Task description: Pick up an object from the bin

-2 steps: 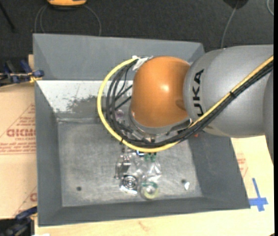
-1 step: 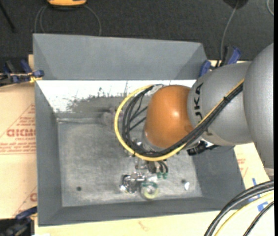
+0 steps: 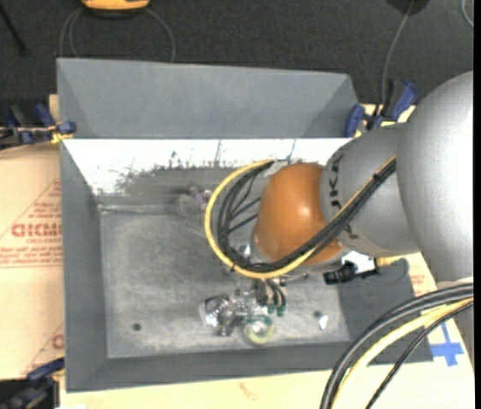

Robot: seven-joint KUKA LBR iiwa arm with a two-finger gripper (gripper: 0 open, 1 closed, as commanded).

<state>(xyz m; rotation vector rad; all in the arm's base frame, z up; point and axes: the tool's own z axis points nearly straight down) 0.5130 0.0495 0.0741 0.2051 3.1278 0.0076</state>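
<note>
My gripper (image 3: pixel 255 299) hangs low over the bin floor near the front, just under the arm's orange cover. Directly below it lies a small cluster of things: a crumpled silvery piece (image 3: pixel 221 314) on the left and a round, pale yellowish ring-shaped thing (image 3: pixel 260 331) on the right. The gripper's lower end reaches down into the top of this cluster, and the things there overlap so that I cannot tell which one it touches.
A small pale scrap (image 3: pixel 321 319) lies on the floor to the right of the cluster. A tiny dark spot (image 3: pixel 136 326) sits at the front left. The arm and its cables cover the bin's right half; the left floor is bare grey metal but for a small greyish-purple thing toward the back, left of the cable loop.
</note>
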